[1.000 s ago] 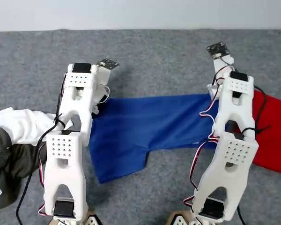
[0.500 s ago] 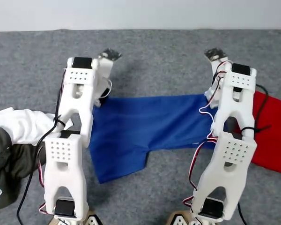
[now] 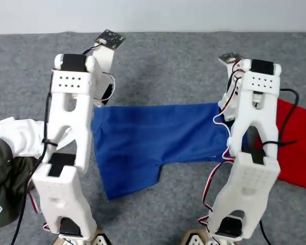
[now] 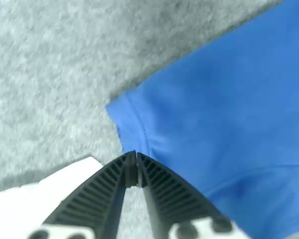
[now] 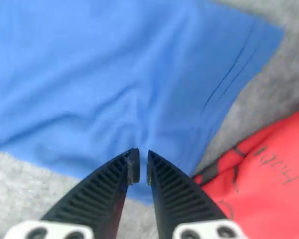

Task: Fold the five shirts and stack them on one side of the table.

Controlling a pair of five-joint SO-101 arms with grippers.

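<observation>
Shirts are laid on the grey tabletop in the high view: a blue shirt is spread in the middle, with a white shirt and a dark garment at the left and a red shirt at the right. In the left wrist view, the fingers of the left gripper are pressed together above the blue hem. In the right wrist view, the fingers of the right gripper are drawn narrow, and blue cloth is below their tips.

The blue shirt is plain royal blue. The red shirt is bright red with dark print. The white shirt is plain, and the dark garment is olive-black. The tabletop is flecked grey. The arms are white. The left pincer and right pincer are black and ribbed.
</observation>
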